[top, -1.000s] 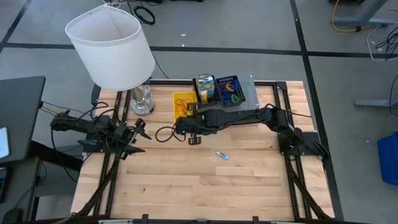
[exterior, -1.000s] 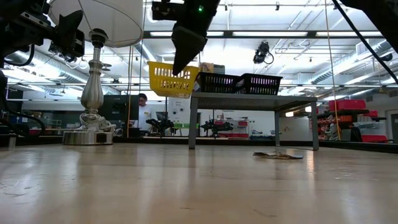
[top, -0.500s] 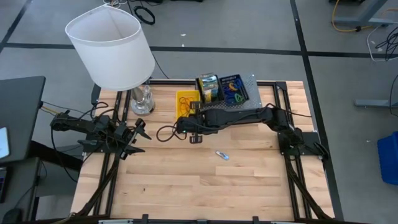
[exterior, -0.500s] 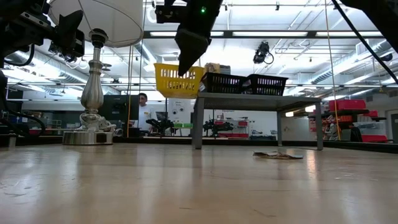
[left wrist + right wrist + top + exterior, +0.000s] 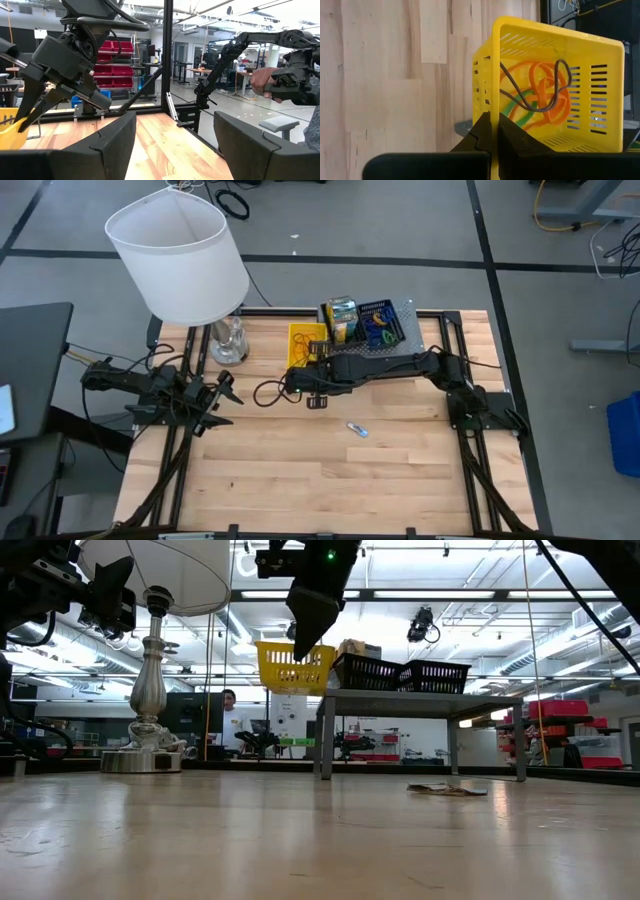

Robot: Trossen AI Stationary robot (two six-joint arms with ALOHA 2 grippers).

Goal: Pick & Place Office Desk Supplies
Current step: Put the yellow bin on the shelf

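Rubber bands [image 5: 540, 95], orange, green, brown, lay in yellow basket [image 5: 607, 95] | right gripper [image 5: 491, 131] pinched its rim | we saw black baskets' [image 5: 385, 323] contents unclearly | left gripper [image 5: 226, 395] gaped.

We saw the lamp [image 5: 190, 270] at the surface's [image 5: 300, 470] far left corner, three baskets [image 5: 345, 325] along its far edge, rubber bands [image 5: 540, 97] in the leftmost.

Light wooden slatted table [image 5: 300, 470] with black frame. On it: silver-based lamp [image 5: 228, 340], grey metal stand [image 5: 400, 345], small flat packet [image 5: 357, 429].
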